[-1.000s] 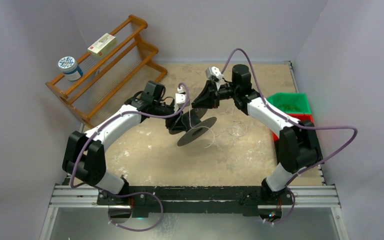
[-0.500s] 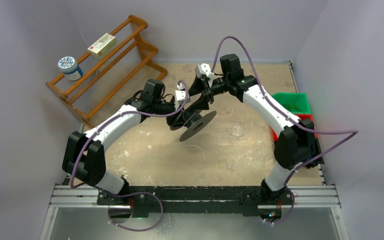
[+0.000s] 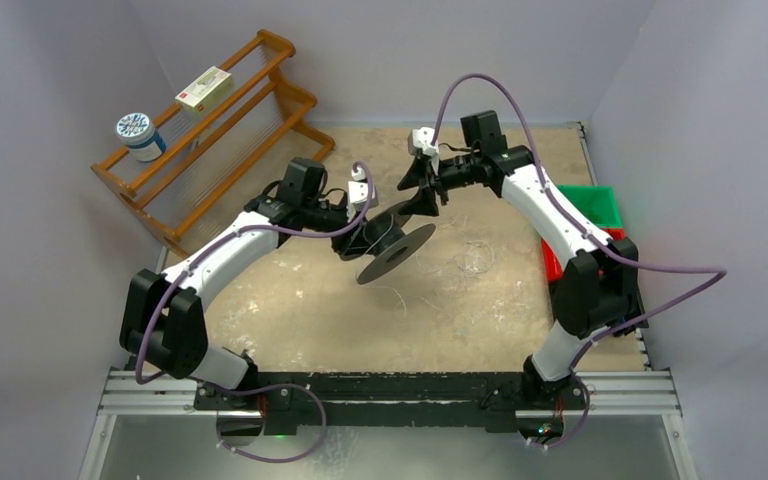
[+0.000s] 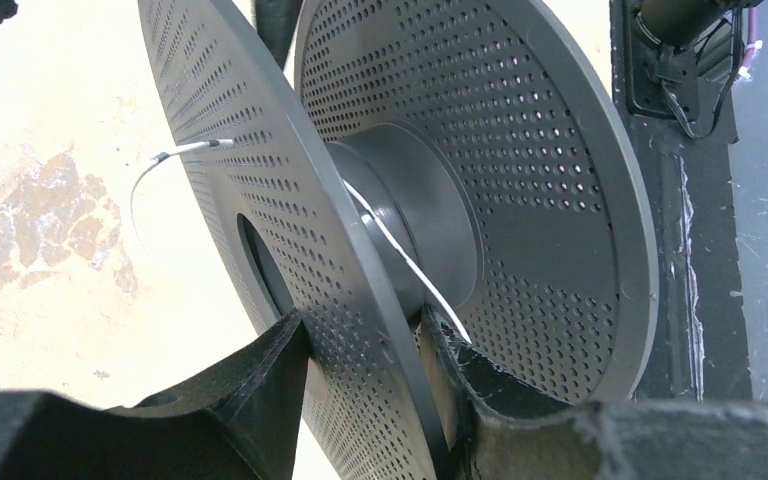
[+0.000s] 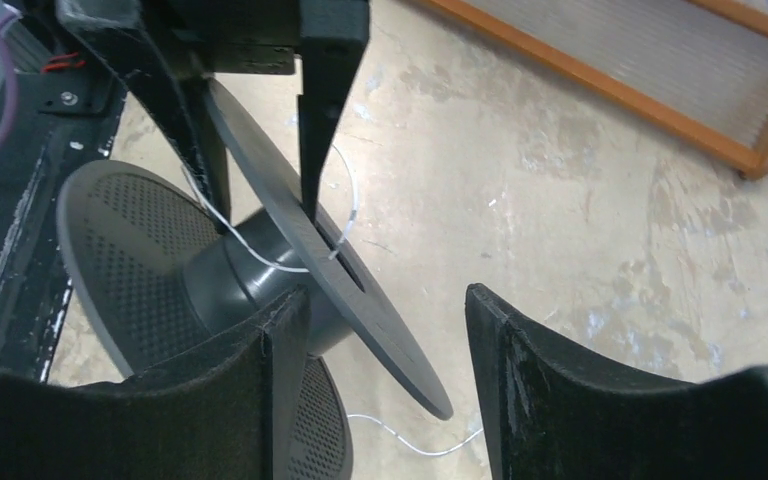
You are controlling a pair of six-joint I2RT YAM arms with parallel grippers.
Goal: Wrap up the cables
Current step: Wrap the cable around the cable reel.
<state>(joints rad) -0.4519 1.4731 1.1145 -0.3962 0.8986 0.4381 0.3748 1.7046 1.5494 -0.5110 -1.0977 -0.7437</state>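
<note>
A black perforated spool (image 3: 392,245) hangs tilted above the table's middle. My left gripper (image 3: 355,240) is shut on one of its flanges (image 4: 260,200), one finger on each side of the disc (image 4: 365,330). A thin whitish cable (image 4: 400,250) crosses the hub (image 4: 410,210), and its end pokes through the flange. More cable lies in a loose tangle (image 3: 472,258) on the table. My right gripper (image 3: 422,195) stands open just behind the spool. Between its jaws (image 5: 382,300) only the flange's edge (image 5: 290,200) shows, touching neither finger.
A wooden rack (image 3: 210,130) at the back left carries a white box (image 3: 204,88) and a jar (image 3: 137,135). A green bin (image 3: 580,205) and a red one (image 3: 560,262) sit at the right edge. Purple arm cords (image 3: 480,90) arch overhead.
The right gripper has opened and drawn back to the upper right, off the spool. The spool has tilted a little in the left gripper, which has kept its hold.
</note>
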